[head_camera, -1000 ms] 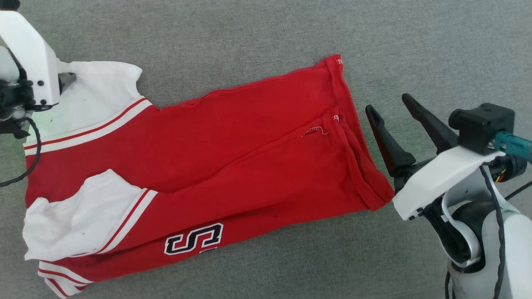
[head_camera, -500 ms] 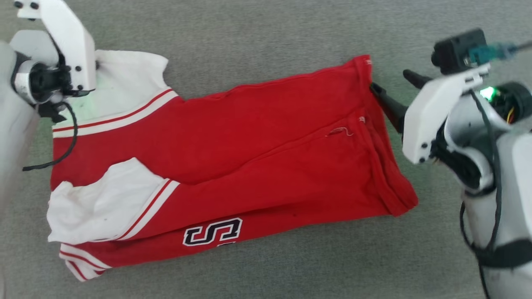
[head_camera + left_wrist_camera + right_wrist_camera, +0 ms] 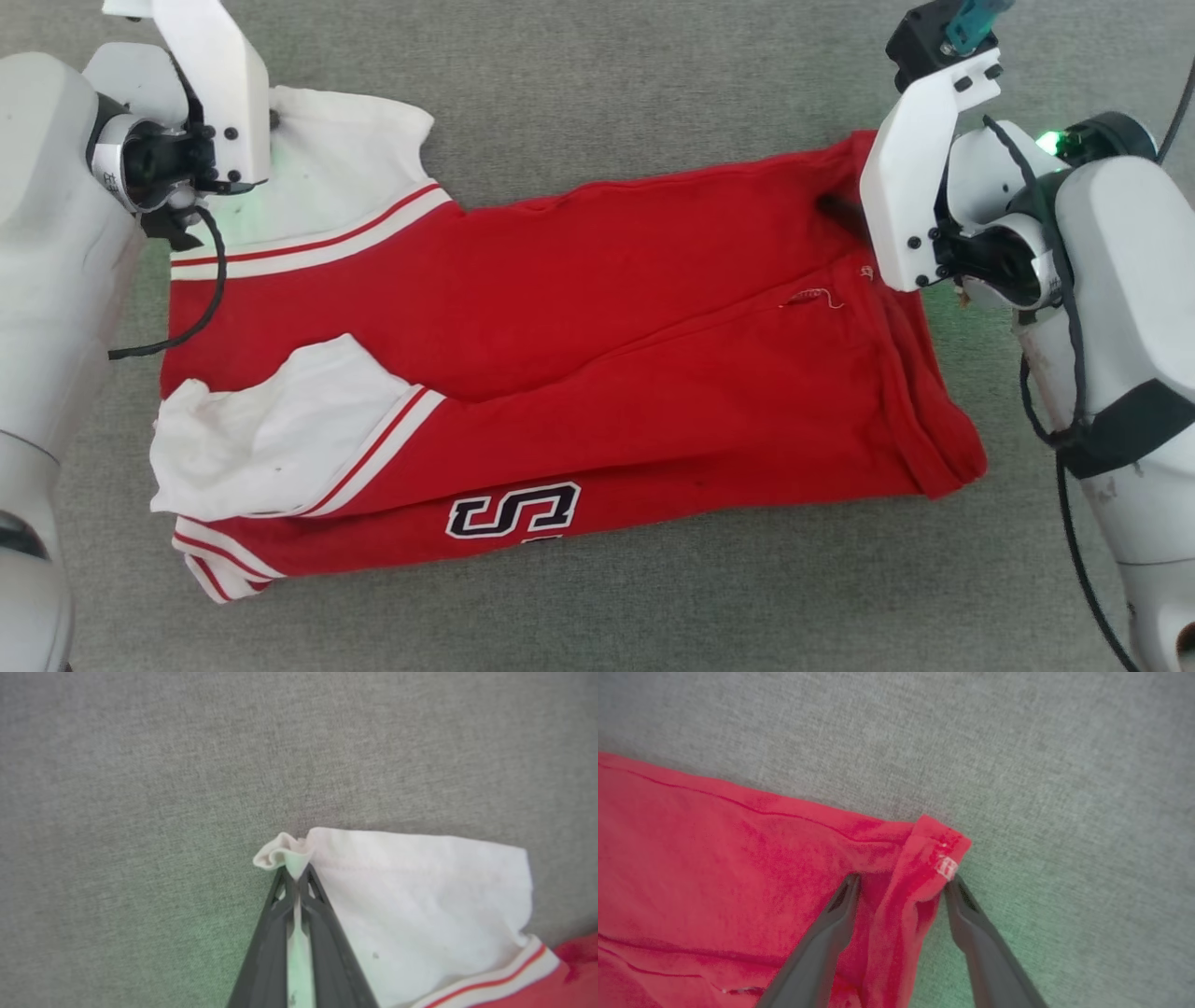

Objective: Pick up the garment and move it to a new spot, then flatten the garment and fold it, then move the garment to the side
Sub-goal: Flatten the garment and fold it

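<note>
Left gripper [image 3: 296, 873]: jaws pinched together on the corner of the far white sleeve [image 3: 420, 891], cloth bunched at the tips
Right gripper [image 3: 901, 880]: jaws spread wide, straddling the far hem corner [image 3: 941, 851], one finger over red cloth, the other over the grey fabric surface [image 3: 653, 75]
Garment [image 3: 607, 308]: red shirt, lying folded lengthwise on that surface between both arms, sleeves toward the robot's left, black "S" at the near edge

The shirt [image 3: 597, 308] was red, white sleeves, red-and-white striped trim, black letter outlined white. The cloth [image 3: 653, 75] under it was plain gray.
</note>
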Robot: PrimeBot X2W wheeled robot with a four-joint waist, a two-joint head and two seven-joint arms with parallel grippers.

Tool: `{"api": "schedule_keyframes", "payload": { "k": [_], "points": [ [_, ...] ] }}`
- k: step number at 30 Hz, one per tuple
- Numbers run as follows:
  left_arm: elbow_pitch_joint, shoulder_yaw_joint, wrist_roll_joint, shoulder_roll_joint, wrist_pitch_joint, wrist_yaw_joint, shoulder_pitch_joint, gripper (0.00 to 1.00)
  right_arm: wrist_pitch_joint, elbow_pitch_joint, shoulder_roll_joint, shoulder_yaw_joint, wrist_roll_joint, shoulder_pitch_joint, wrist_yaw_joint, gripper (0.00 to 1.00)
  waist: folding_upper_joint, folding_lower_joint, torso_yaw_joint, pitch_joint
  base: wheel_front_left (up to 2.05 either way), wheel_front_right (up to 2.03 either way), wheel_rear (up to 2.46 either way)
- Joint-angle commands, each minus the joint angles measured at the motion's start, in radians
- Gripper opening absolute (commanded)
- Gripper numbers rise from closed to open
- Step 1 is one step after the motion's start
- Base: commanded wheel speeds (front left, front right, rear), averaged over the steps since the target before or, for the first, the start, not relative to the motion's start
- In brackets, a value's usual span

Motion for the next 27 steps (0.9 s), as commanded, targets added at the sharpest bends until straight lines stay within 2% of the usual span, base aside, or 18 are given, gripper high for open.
{"api": "schedule_keyframes", "payload": {
  "k": [1, 12, 19, 25, 27],
  "points": [
    [0.008, -0.003, 0.003, -0.009, -0.012, -0.008, -0.005, 0.00, 0.011, 0.036, 0.002, 0.033, 0.016, 0.025, 0.000, 0.00, -0.0001, 0.0000, 0.006, -0.001, 0.00, 0.00, 0.00],
    [0.012, -0.004, -0.023, -0.018, -0.011, -0.033, -0.026, 0.00, -0.097, -0.041, -0.105, 0.063, 0.077, 0.031, 0.000, 0.00, -0.0001, 0.0000, 0.053, -0.050, 0.00, 0.00, 0.00],
    [-0.082, -0.019, -0.025, 0.019, 0.014, -0.037, 0.015, 0.00, -0.130, -0.164, -0.178, 0.033, 0.081, 0.116, 0.000, 0.00, -0.0001, 0.0000, 0.087, -0.097, 0.00, 0.00, 0.00],
    [-0.260, -0.017, -0.038, 0.088, 0.050, 0.017, 0.090, 0.00, -0.113, -0.302, -0.224, -0.009, 0.090, 0.218, 0.000, 0.00, -0.0001, 0.0000, 0.111, -0.132, 0.00, 0.00, 0.00],
    [-0.390, -0.012, -0.053, 0.138, 0.079, 0.069, 0.149, 0.00, -0.094, -0.384, -0.242, -0.037, 0.098, 0.277, 0.000, 0.00, -0.0001, 0.0000, 0.120, -0.147, 0.00, 0.00, 0.00]
  ]
}}
